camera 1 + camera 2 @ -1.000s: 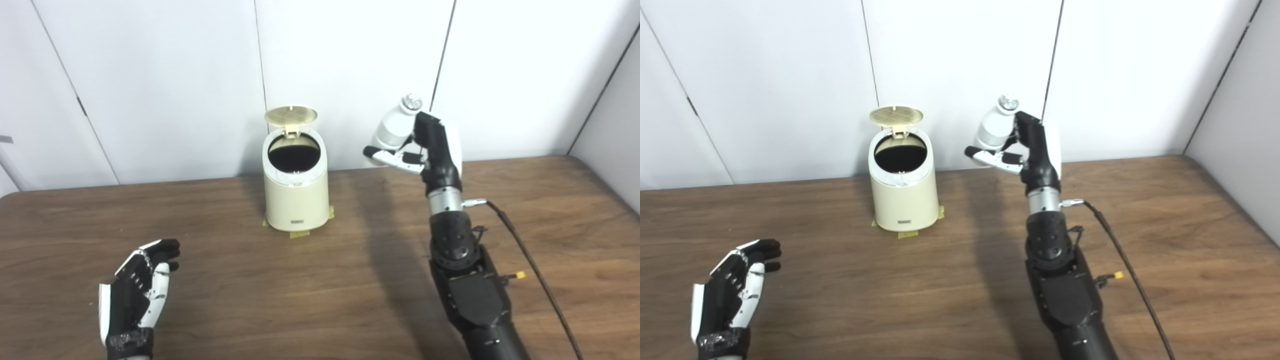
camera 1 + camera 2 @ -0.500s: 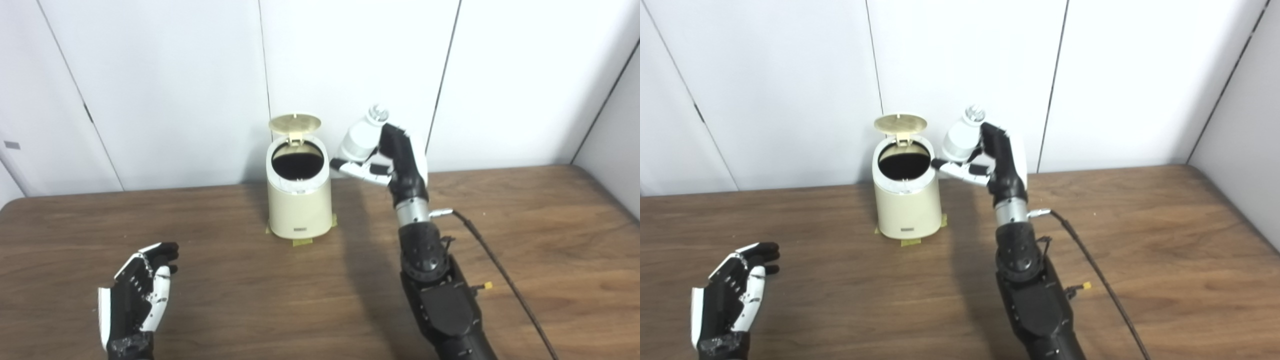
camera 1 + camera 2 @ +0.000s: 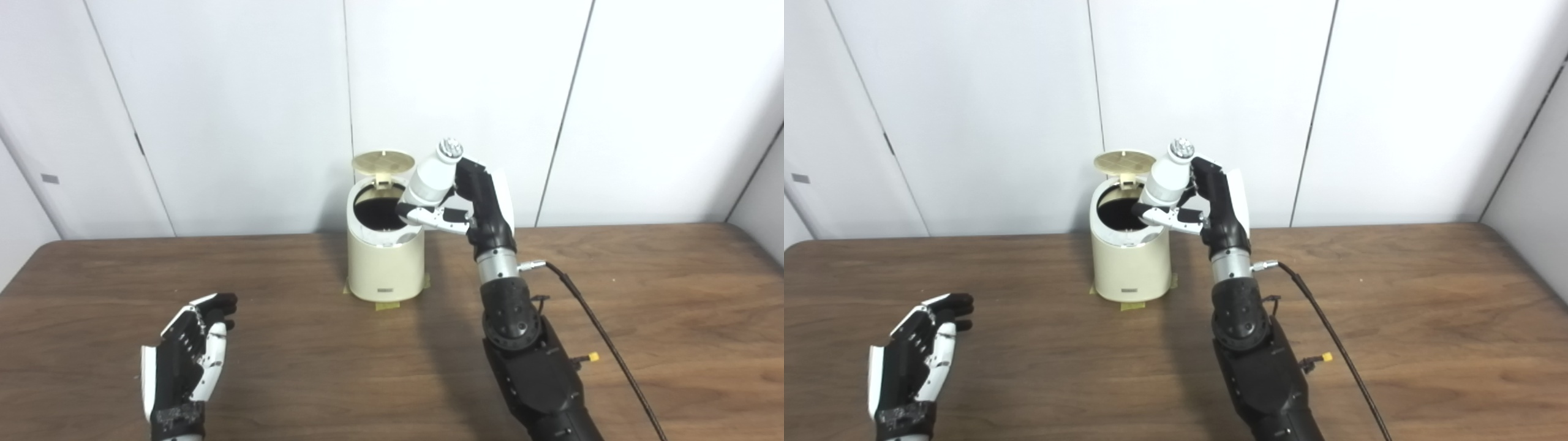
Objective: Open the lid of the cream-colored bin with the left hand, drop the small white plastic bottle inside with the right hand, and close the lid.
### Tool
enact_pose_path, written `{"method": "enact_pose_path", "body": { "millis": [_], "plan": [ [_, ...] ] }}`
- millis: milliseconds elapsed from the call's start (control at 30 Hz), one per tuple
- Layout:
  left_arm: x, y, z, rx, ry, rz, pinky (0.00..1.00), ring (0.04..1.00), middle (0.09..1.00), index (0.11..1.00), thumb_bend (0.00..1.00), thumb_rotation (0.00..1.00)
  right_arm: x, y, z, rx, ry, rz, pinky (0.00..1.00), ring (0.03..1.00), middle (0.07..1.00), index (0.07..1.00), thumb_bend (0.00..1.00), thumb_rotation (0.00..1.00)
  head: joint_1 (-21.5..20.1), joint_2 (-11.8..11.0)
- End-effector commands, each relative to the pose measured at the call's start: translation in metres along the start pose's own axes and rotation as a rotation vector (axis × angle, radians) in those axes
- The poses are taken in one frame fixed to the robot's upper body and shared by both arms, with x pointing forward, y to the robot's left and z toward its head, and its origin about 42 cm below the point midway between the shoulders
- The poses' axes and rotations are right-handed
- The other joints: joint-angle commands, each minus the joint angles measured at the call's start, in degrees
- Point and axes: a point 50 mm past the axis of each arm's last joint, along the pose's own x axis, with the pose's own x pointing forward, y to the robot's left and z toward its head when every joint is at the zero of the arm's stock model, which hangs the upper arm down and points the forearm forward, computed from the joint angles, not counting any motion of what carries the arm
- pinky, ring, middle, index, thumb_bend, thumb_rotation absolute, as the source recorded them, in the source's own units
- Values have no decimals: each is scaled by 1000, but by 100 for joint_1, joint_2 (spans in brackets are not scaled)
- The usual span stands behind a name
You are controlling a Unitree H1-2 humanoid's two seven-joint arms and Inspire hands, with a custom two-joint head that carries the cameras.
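our right hand (image 3: 471, 202) is clamped around the small white plastic bottle (image 3: 430, 181), cap end tilted up and away, base angled down toward the cream-colored bin (image 3: 385, 257). the bin stands on the wooden table (image 3: 643, 269) near the back wall, a few bits of tape (image 3: 387, 304) showing at its foot. its lid (image 3: 383, 162) is swung up and stands behind the dark mouth. from both head views the bottle sits over the right rim of the opening — not yet squarely above the middle, as far as we can judge.

our left hand (image 3: 187, 355) waits low over the near left of the table, fingers partly curled and holding nothing, well apart from the bin.

we judge the step in hand to be the drop itself. to do it well, we would carry the bottle a little further left so its base is clearly over the dark hole, not over the rim. the bottle is broad against that mouth, so a tilted release risks it catching the edge and tumbling onto the table. we would bring the base down close to the opening, straighten the bottle toward upright, and only then let the fingers part. we would also keep our fingers and wrist off the raised lid — a knock there could tip it shut. the bin looks light, so any push on its wall may shift it despite the tape. once the bottle is in, the left hand has the lid to close.
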Motion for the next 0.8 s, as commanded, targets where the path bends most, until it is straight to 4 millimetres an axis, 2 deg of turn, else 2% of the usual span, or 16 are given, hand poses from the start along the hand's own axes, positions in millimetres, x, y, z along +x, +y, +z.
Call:
{"method": "enact_pose_path", "body": {
  "millis": [0,300,767],
  "plan": [
    [-8,-19,-14,-2,24,-26,646,704,695,652,215,522,25,7,30,19,-124,-20,344,417,472,526,515,0,10,-10],
    [-10,-22,-14,7,24,-20,624,686,685,654,201,512,38,19,24,32,-131,-33,344,416,475,525,515,0,63,-72],
    [-12,-25,-15,2,16,-21,631,689,687,657,194,517,41,27,11,7,-171,-55,372,423,488,525,514,0,106,-110]
  ]
}}
